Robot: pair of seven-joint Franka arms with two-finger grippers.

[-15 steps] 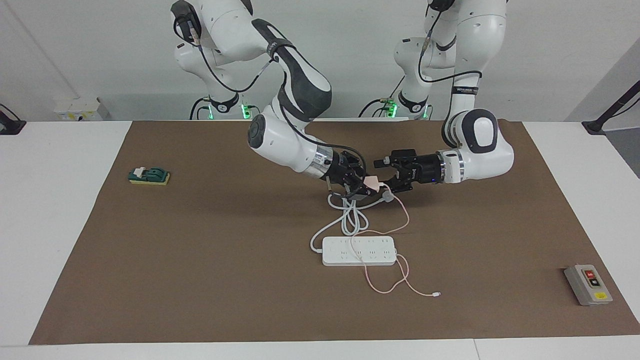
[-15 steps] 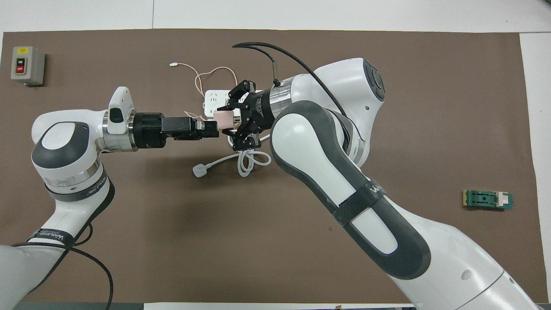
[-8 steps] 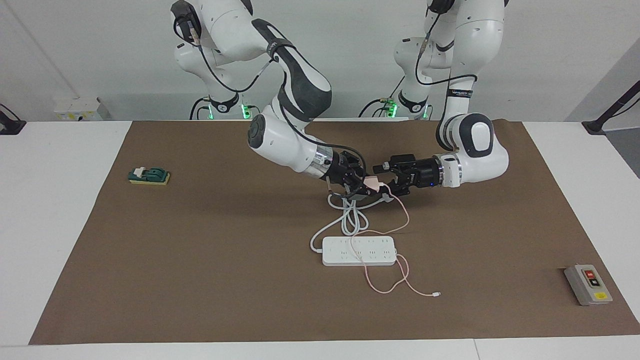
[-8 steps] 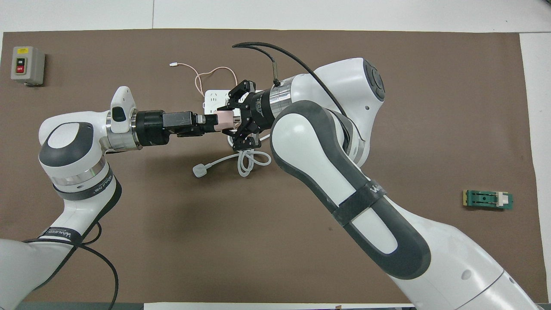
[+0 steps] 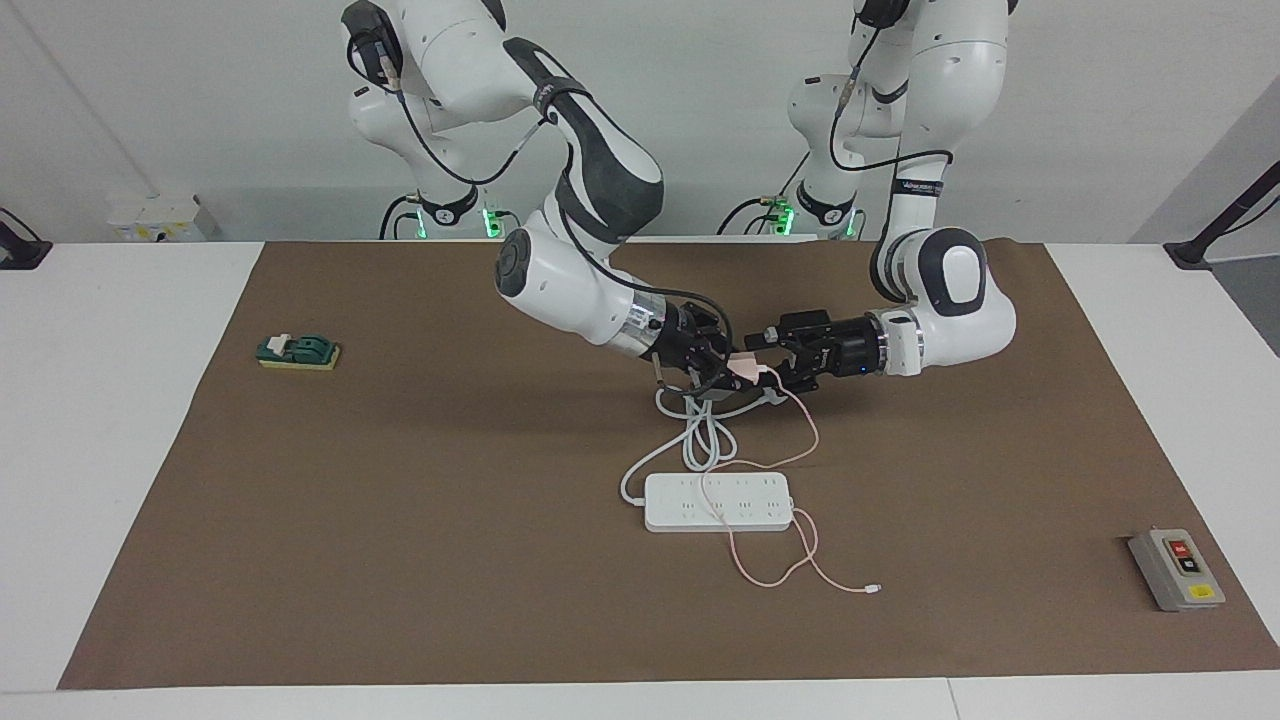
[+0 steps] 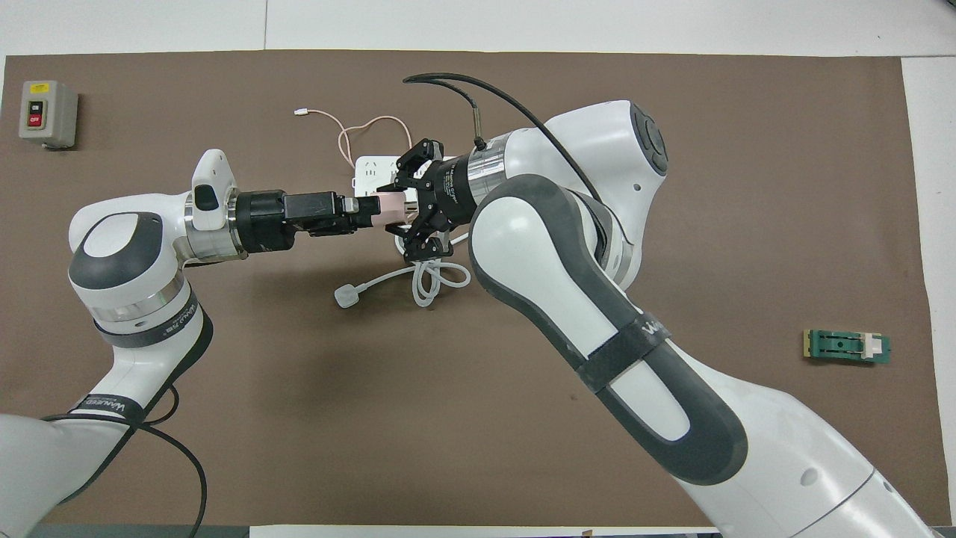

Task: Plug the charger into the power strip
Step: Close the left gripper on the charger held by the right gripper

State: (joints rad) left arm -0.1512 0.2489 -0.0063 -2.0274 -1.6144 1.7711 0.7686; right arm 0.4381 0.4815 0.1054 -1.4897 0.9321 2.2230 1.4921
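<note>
- Right tool (image 5: 728, 375) is pinched on the charger (image 5: 745, 366), holding it in the air over the coiled white cord (image 5: 702, 440).
- Left tool (image 5: 772, 362) meets it from 3 o'clock in the facing view, fingers spread either side of the cube; I cannot tell whether they touch it.
- Step in hand looks like a hand-over. Advice: close squarely on the flat faces, leave the prong face free, and release only once the grip is firm.
- Power strip (image 5: 718, 502) lies flat on the table at 6 o'clock from the charger, sockets up.
- Charger: small pale-pink cube. Its thin pink cable (image 5: 806, 432) trails across the strip.
</note>
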